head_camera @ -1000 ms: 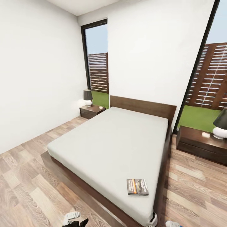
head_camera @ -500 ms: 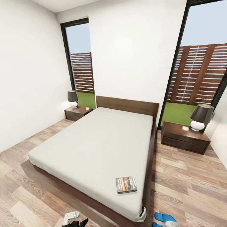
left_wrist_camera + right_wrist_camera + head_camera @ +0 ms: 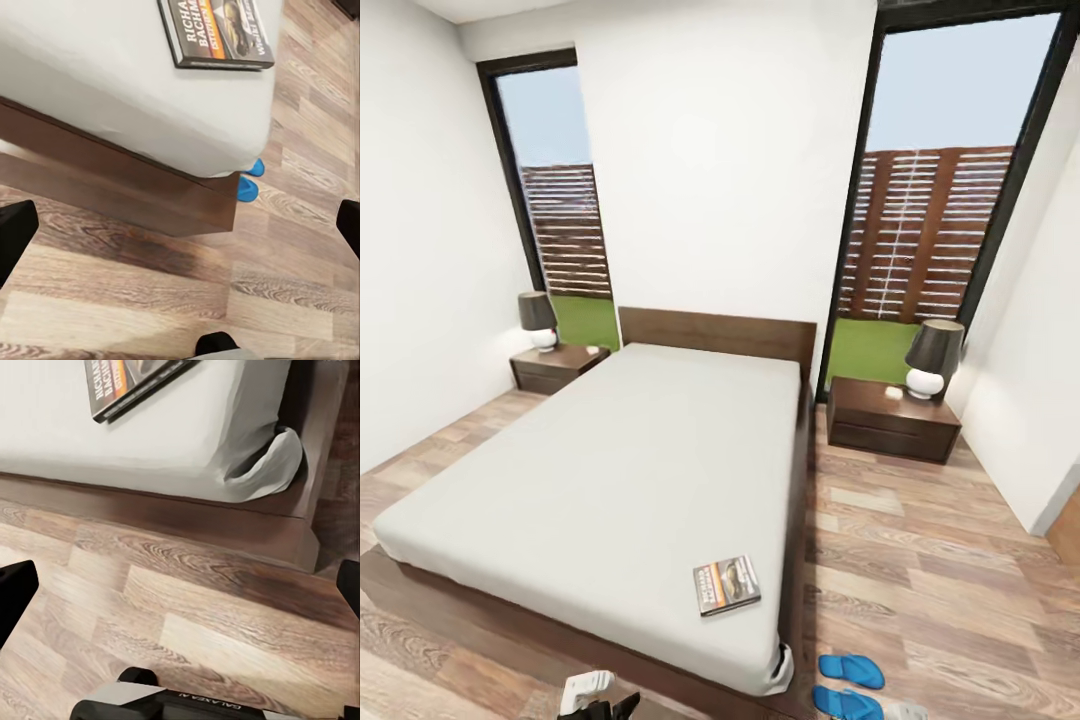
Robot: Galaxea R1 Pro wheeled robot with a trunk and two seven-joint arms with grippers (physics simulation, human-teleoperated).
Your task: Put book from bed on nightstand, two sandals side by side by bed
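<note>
Bedroom floor, sandals point(image 3: 851, 685) half cut off beside bed point(image 3: 610, 470), both claws wide.

Matt cloth mattress point(image 3: 620, 460), dark wooden bed frame point(image 3: 710, 332), grained wood floor point(image 3: 920, 560)

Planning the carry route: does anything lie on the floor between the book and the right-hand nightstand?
Nothing visible blocks it. The book lies near the bed's foot corner; bare floor runs to the nightstand. The sandals lie by that corner, away from the route.

"RICHARD BACHMAN" on book point(image 3: 217, 31) cover
</note>
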